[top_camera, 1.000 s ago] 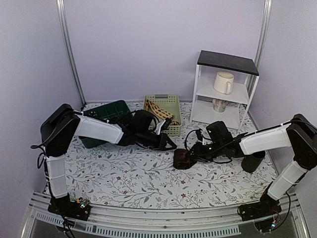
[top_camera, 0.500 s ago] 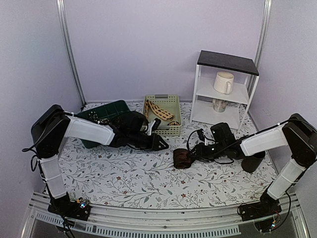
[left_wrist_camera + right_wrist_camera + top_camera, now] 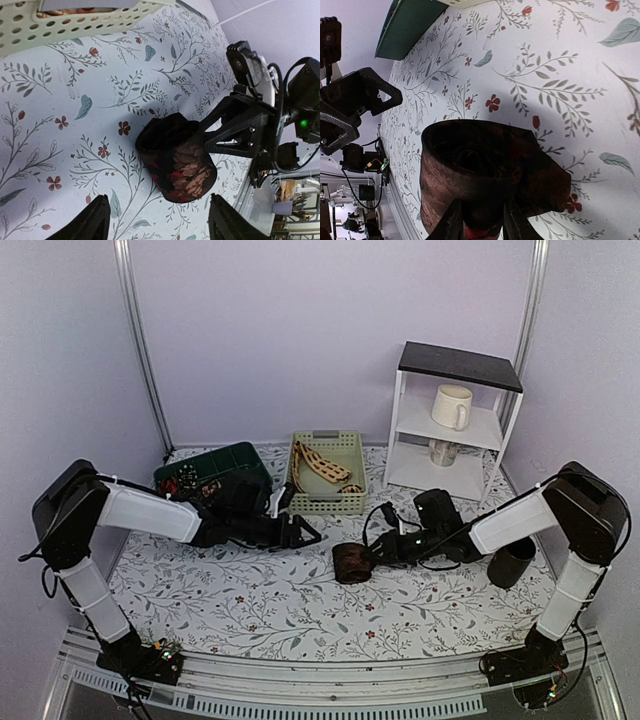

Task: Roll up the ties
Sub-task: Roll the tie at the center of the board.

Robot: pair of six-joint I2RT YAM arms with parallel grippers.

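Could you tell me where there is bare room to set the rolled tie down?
Bare: the front strip of table, between its near edge and the rolled tie. Crowded: around the left gripper and right gripper, and by the beige basket and green bin.

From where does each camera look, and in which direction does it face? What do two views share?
Top external: high behind the bases, facing down onto the table; left arm and right arm both show.
Left wrist: on the left arm, facing the rolled tie and the right arm; own open left fingers below.
Right wrist: on the right arm, facing the left arm; own right fingers pinch the tie's wall.
Shared: both wrist views show the rolled tie, from opposite sides.
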